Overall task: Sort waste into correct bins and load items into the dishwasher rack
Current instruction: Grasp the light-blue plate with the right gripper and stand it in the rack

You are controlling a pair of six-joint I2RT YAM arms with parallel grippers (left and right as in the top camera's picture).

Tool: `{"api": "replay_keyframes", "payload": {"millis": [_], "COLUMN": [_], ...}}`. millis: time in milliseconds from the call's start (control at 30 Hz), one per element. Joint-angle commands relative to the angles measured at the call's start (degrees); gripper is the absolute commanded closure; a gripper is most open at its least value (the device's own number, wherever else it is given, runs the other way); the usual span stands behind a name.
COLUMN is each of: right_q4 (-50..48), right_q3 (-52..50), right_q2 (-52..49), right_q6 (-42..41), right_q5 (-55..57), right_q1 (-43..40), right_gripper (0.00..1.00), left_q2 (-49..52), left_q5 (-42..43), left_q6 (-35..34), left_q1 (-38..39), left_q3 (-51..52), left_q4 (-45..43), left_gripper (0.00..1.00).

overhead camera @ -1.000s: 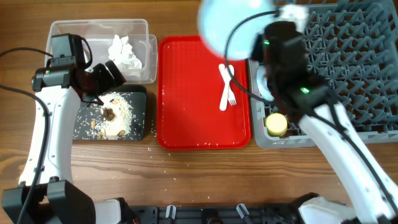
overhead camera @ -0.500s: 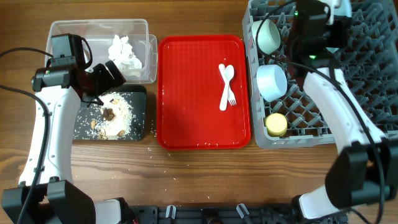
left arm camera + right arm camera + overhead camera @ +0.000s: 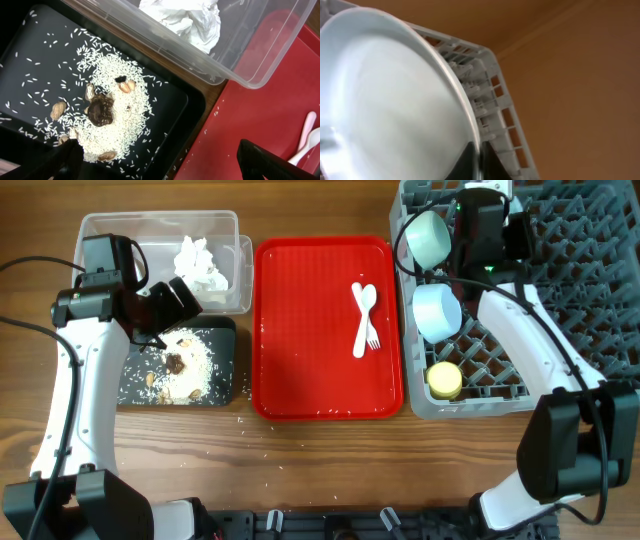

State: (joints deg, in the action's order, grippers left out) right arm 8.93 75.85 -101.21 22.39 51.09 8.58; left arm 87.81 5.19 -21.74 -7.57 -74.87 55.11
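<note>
My right gripper (image 3: 479,167) is shut on the rim of the light blue plate (image 3: 390,105), which is tilted on edge over the back middle of the grey dishwasher rack (image 3: 600,300). In the overhead view that gripper (image 3: 492,230) hides the plate. The pale green bowl (image 3: 428,238), light blue bowl (image 3: 437,311) and yellow cup (image 3: 444,380) sit in the rack's left side. My left gripper (image 3: 165,165) is open and empty over the black tray (image 3: 135,380) holding rice scraps (image 3: 112,107). The napkin (image 3: 200,265) lies in the clear box (image 3: 110,228). The red wrapper is out of view.
The flat red serving tray (image 3: 300,330) lies in the middle with the white fork and spoon (image 3: 364,318) on its right part. A few rice grains (image 3: 250,425) are scattered on the wooden table by the tray's front left corner.
My right arm has carried the plate from high over the tray's right edge rightward and down to the rack's back middle. My left arm has not moved.
</note>
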Motion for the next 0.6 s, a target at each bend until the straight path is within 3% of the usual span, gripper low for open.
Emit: {"api": "replay_keyframes", "payload": {"millis": [0, 100, 233, 267, 333, 433, 567], "right_q4": [1.18, 2.58, 14.21, 20.06, 20.70, 16.20, 21.09], "right_q3": [0.55, 0.76, 0.83, 0.81, 0.79, 0.63, 1.09], "right_q2": [-0.70, 1.27, 10.38, 14.32, 17.73, 16.61, 9.22], "right_q6": [-7.78, -12.26, -17.62, -19.82, -25.75, -34.51, -46.53], "right_q5": [-2.14, -2.12, -10.29, -24.90, -46.47, -62.69, -58.84], "right_q1": [0.35, 1.64, 9.79, 14.34, 19.19, 20.50, 20.50], "right_gripper": [0.00, 0.00, 0.00, 0.00, 0.00, 0.00, 0.01], "left_q2": [-0.07, -0.07, -0.07, -0.07, -0.07, -0.07, -0.07], "left_q5": [-0.35, -0.35, -0.35, -0.35, -0.35, -0.35, -0.35], "left_q6": [0.26, 0.26, 0.26, 0.26, 0.26, 0.26, 0.26], "left_q1": [-0.33, -0.33, -0.33, -0.33, -0.33, -0.33, -0.33], "left_q3": [-0.57, -0.57, -0.57, -0.57, -0.57, -0.57, -0.57], "left_q4": [-0.02, -0.02, -0.02, -0.02, -0.02, -0.02, -0.02], "left_gripper": [0.00, 0.00, 0.00, 0.00, 0.00, 0.00, 0.00]}}
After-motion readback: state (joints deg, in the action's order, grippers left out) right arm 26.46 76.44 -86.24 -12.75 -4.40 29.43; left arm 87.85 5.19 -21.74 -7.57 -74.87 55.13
